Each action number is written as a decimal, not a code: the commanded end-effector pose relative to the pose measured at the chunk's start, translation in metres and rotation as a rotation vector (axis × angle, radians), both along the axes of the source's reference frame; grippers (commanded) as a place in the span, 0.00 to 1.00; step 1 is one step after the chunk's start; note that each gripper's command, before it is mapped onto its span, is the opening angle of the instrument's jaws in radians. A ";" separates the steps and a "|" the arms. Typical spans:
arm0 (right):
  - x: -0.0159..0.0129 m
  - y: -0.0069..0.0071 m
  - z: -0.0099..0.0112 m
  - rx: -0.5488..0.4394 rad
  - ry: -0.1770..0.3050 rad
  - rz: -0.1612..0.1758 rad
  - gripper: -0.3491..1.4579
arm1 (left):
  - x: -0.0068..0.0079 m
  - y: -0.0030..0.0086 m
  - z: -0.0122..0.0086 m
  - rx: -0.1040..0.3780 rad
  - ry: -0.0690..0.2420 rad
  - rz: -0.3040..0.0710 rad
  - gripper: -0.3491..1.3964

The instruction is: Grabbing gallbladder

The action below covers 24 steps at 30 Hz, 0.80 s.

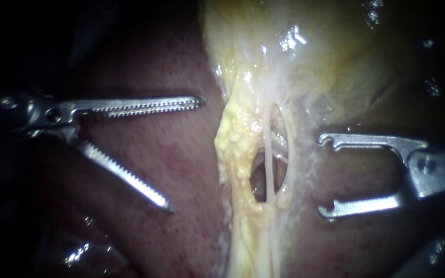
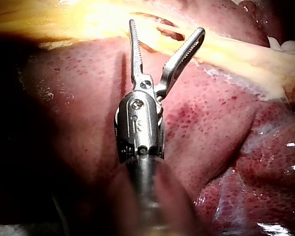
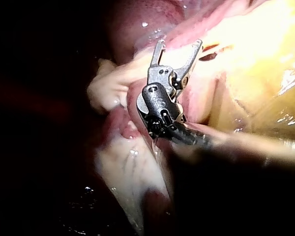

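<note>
Noted dark red mottled liver [image 1: 181, 242] farthest back, under glistening yellow gallbladder [image 1: 330, 56] sac. Saw serrated steel left tool [image 1: 186, 153] left of gallbladder's pale neck, jaws spread wide, gripping nothing. Saw slotted steel right tool [image 1: 322, 175] right of that neck, jaws likewise apart, empty. Found gallbladder in front of liver, touched by neither.

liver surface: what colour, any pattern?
The liver is pinkish red with fine darker red speckles. It shows best in the left wrist view.

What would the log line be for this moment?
left instrument open over liver | right instrument open beside tube | gallbladder not grasped
</note>
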<state>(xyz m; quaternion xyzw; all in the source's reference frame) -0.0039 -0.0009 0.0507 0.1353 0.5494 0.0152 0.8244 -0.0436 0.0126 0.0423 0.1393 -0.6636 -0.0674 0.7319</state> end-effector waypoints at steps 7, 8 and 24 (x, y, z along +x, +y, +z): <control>0.0000 0.0000 -0.0001 0.002 0.000 0.001 0.53 | -0.0005 0.0001 0.0002 0.077 0.020 -0.008 0.74; 0.0000 -0.0001 -0.0001 0.002 0.000 0.001 0.53 | -0.0006 0.0002 0.0003 0.089 0.026 -0.008 0.74; 0.0000 -0.0001 -0.0002 0.013 -0.002 0.005 0.53 | -0.0016 0.0010 0.0025 0.293 0.162 -0.067 0.68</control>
